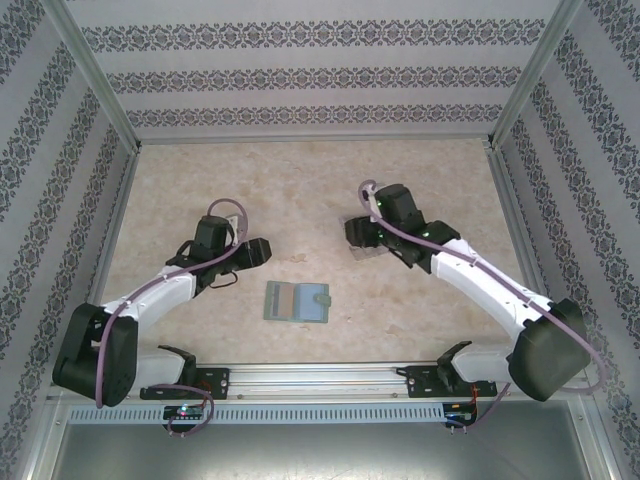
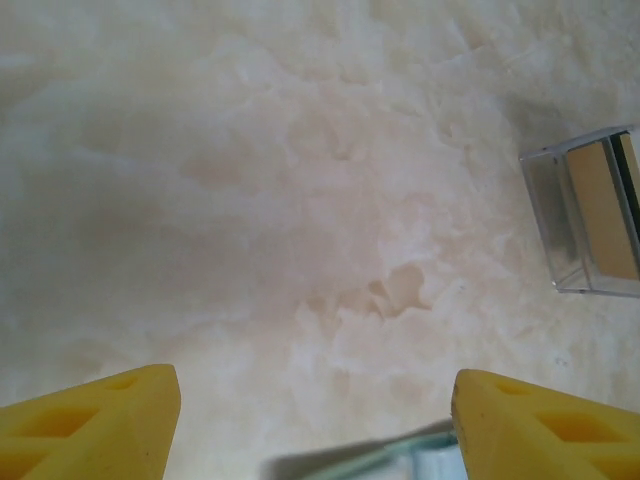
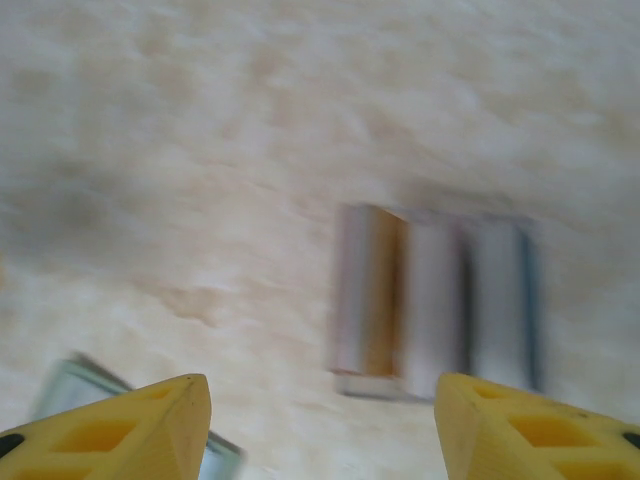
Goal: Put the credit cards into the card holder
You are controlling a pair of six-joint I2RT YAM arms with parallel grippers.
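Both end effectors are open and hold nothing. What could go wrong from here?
1. The credit cards stand close together in the clear rack. The right end effector may pinch two at once or tip the rack.
2. The card holder lies open and unheld, so pushing a card in could make it slide.
3. The right wrist view is blurred, so aiming at one thin card is uncertain.

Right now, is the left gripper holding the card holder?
No, the card holder lies open on the table, apart from the left gripper, whose jaws stand spread and empty.
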